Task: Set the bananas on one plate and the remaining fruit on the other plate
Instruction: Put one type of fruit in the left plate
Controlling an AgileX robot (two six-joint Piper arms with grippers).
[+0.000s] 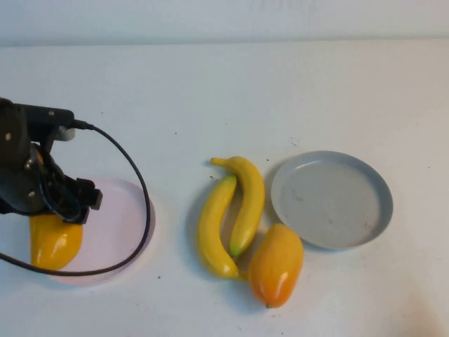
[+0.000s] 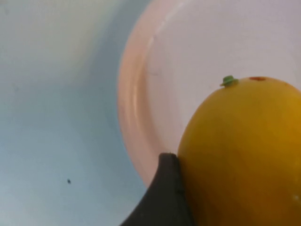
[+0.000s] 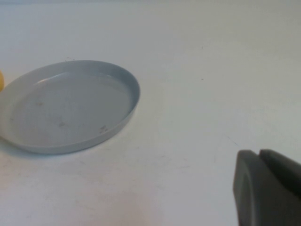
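My left gripper [image 1: 55, 219] is shut on the plain yellow-orange mango [image 1: 55, 241] and holds it low over the near left edge of the pale pink plate [image 1: 116, 225]. In the left wrist view one dark finger [image 2: 164, 193] presses the mango [image 2: 244, 155] over the pink plate [image 2: 155, 89]. Two bananas [image 1: 210, 226] [image 1: 248, 200] lie side by side mid-table. The larger blushed mango [image 1: 276, 265] lies at their near right. The grey-blue plate [image 1: 365, 175] is empty. My right gripper [image 3: 259, 154] is shut and empty, just off the grey plate [image 3: 70, 106], out of the high view.
The left arm's black cable [image 1: 137, 182] loops over the pink plate's right side. Bare white table lies behind the fruit and both plates.
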